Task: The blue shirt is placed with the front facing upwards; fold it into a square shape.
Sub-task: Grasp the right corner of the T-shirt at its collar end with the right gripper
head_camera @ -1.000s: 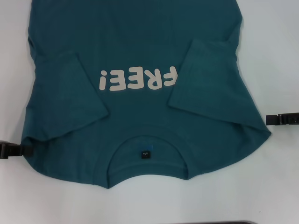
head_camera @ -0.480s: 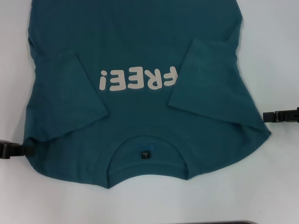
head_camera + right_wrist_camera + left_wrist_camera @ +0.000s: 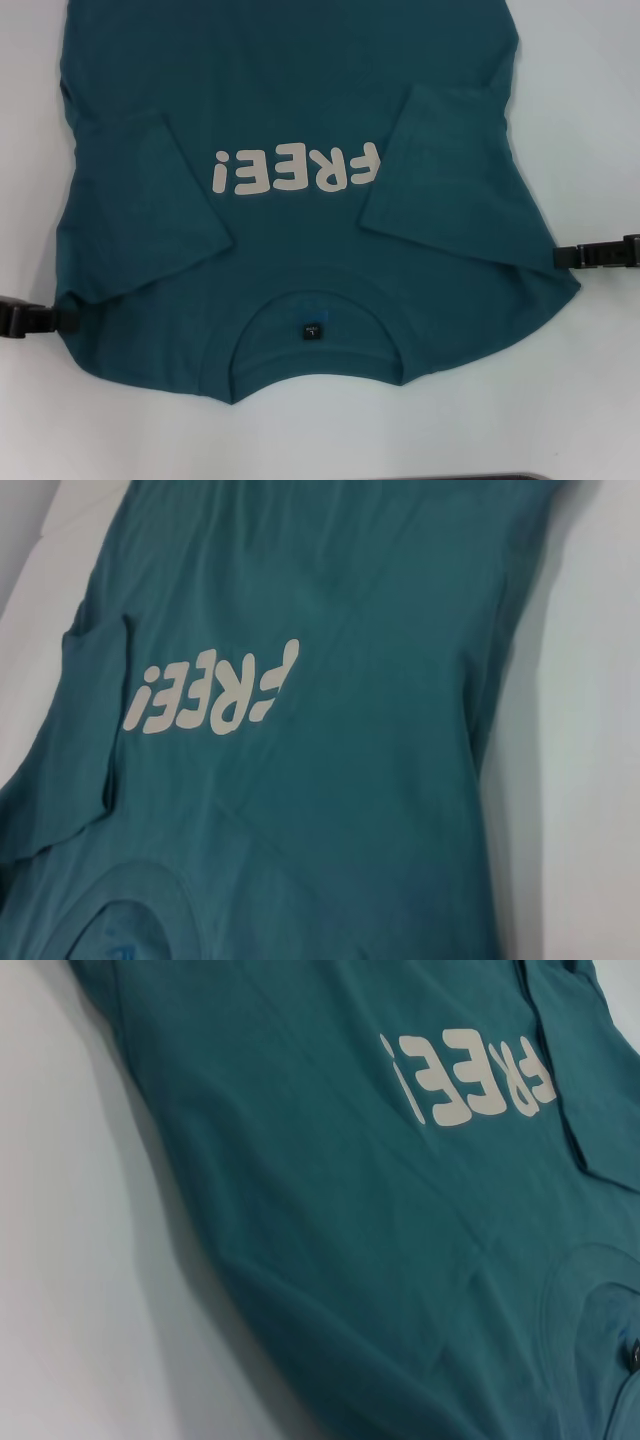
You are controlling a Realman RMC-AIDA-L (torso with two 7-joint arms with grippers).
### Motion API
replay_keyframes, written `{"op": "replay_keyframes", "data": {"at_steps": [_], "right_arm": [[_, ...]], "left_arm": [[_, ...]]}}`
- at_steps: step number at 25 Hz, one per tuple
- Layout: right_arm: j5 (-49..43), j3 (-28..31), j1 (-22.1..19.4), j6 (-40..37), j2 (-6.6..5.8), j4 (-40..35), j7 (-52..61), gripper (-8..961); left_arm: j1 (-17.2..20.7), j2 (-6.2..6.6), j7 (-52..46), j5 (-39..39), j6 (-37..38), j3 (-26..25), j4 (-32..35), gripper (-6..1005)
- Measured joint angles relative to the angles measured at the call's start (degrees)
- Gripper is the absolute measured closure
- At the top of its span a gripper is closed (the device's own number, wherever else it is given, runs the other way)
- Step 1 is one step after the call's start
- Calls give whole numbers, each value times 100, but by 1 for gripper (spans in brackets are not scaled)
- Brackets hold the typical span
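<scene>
The blue shirt (image 3: 300,90) lies flat on the white table, front up, collar toward me, with its cream "FREE!" lettering (image 3: 297,170) showing and a small dark neck label (image 3: 313,329) inside the collar. Both short sleeves are folded inward onto the chest. My left gripper (image 3: 50,319) sits low at the shirt's left shoulder edge, its tip at the cloth. On the other side, my right gripper (image 3: 575,256) reaches the right shoulder edge. The left wrist view shows the shirt (image 3: 350,1210) close up, as does the right wrist view (image 3: 330,780); neither shows its own gripper.
White table (image 3: 590,120) shows bare on both sides of the shirt and in front of the collar. A dark edge (image 3: 500,476) runs along the near border of the head view.
My right gripper has slid a little inward to the shirt's right shoulder edge. The left gripper has barely shifted. The shirt lies as before.
</scene>
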Motion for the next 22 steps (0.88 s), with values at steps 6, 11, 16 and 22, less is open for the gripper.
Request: {"op": "replay_keyframes", "data": {"at_steps": [6, 11, 16, 22], "right_arm": [[-3, 8, 19, -7, 11, -3, -2, 396], [-3, -1, 56, -7, 54, -32, -26, 397], [-2, -9, 73, 22, 54, -65, -38, 398], [0, -9, 41, 49, 51, -59, -11, 399]], "left_arm": [[-13, 11, -16, -1, -4, 11, 8, 971], [-18, 13, -18, -1, -4, 15, 22, 971], [2, 14, -10, -1, -4, 4, 24, 970], [9, 22, -5, -1, -3, -5, 26, 970]]}}
